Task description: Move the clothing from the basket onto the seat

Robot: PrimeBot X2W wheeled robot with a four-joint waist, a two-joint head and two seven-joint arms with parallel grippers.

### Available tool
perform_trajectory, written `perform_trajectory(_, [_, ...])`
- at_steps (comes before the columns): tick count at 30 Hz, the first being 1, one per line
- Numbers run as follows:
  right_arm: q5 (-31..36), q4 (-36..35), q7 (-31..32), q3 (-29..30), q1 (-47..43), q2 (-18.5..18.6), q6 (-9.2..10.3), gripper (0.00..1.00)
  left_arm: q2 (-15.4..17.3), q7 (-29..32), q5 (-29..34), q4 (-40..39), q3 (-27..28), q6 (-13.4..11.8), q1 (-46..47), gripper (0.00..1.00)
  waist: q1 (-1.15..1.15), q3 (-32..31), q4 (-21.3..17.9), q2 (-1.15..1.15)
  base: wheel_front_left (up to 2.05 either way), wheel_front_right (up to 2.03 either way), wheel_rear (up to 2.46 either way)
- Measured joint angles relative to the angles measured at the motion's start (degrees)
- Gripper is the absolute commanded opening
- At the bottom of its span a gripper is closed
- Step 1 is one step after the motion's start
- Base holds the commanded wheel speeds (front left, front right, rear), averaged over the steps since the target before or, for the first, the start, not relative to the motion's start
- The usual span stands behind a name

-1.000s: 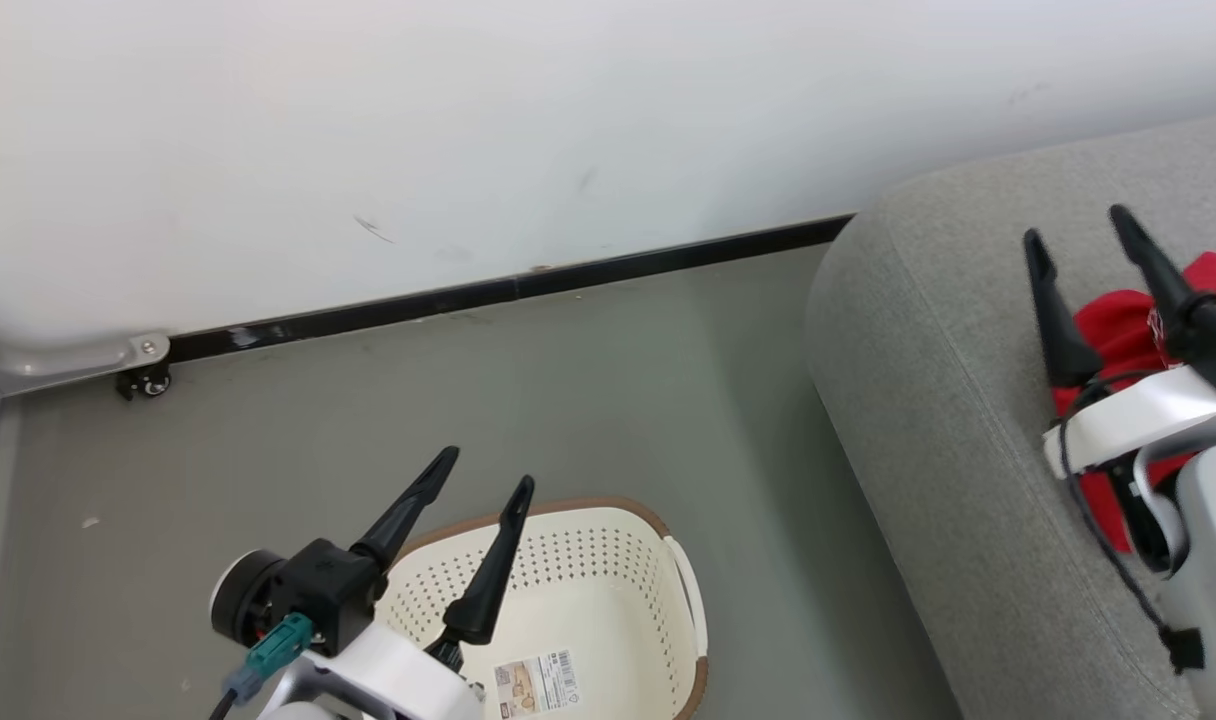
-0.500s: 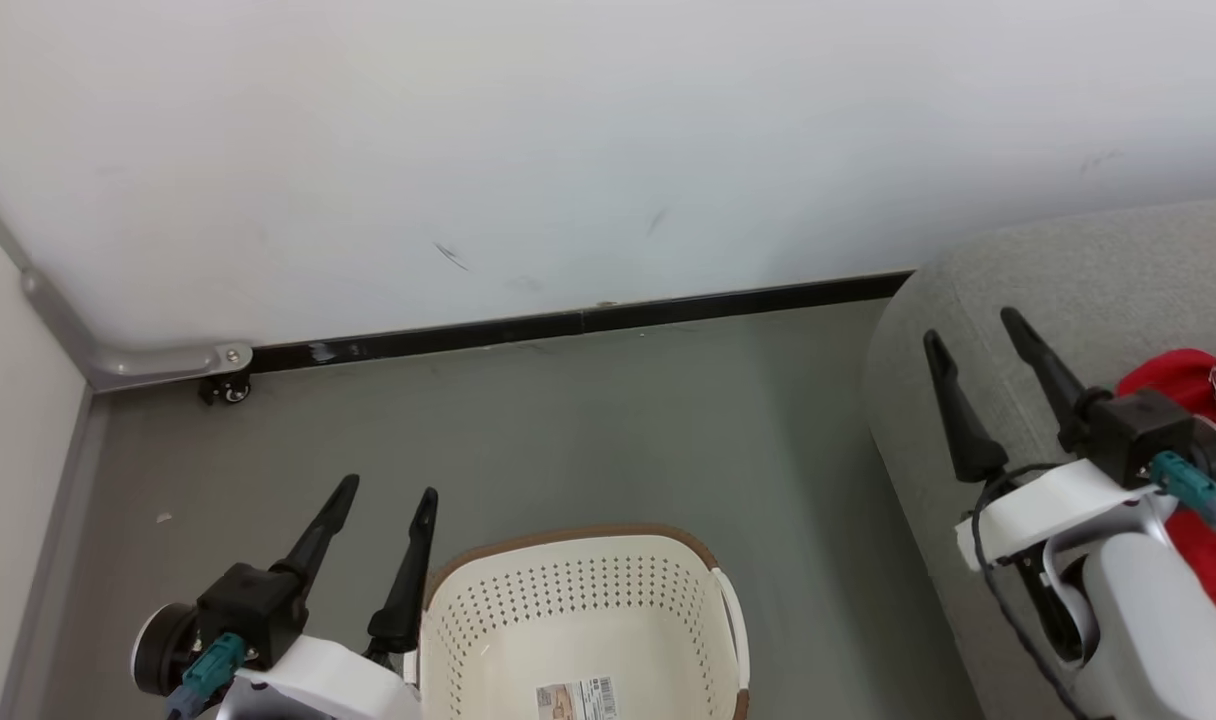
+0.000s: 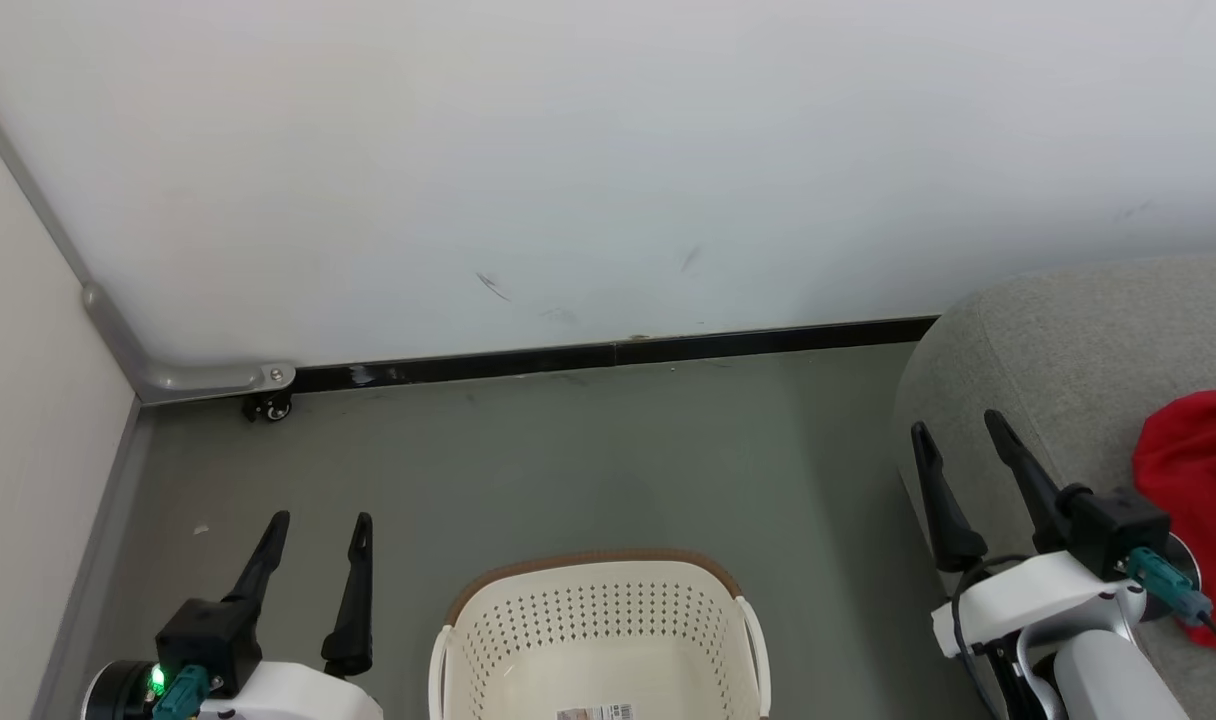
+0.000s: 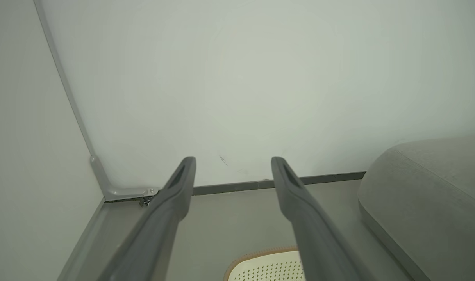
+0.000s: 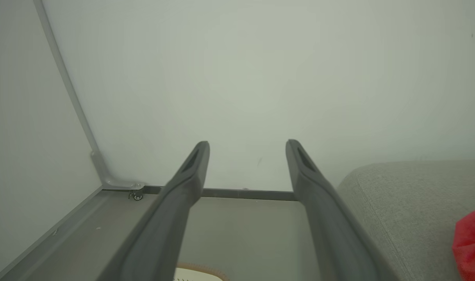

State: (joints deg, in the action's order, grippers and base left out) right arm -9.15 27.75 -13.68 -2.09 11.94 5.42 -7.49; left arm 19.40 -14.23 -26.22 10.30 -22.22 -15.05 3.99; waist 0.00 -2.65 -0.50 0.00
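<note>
— Head view?
— The left gripper [image 3: 321, 518] and right gripper [image 3: 955, 422] have jaws spread wide, air between them. The clothing [image 3: 1193, 470] lies on the seat [image 3: 1048, 340]; the basket [image 3: 593, 556] sits on the floor [image 3: 608, 450].
— Wrist views?
— Left: jaws apart above the basket rim. Right: jaws apart, clothing on the seat.

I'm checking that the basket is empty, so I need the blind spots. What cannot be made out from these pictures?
- Basket: the head view's bottom edge cuts off its near half, so much of its floor is unseen.
- Label: cropped there and too small to read.
- Clothing: cut by the head view's right edge and partly behind the arm of the right gripper; one garment or two, cannot tell.
- Seat: cropped at the right edge.
</note>
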Motion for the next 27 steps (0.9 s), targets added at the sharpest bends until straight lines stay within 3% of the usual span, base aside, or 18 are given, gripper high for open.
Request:
perform_trajectory(3, [1.1, -0.4, 0.0, 0.9, -1.6, -0.5, 0.0, 1.0, -0.3, 0.0, 0.5, 0.1, 0.8, -1.0, -0.8, 1.0, 0.0, -0.5, 0.3, 0.0, 0.0, 0.0, 0.0])
perform_trajectory(27, [4.7, -3.9, -0.2, 2.7, -9.3, -2.6, 0.0, 1.0, -1.3, 0.0, 5.2, 1.5, 1.5, -2.1, -2.7, 1.0, 0.0, -2.6, 0.8, 0.0, 0.0, 0.0, 0.0])
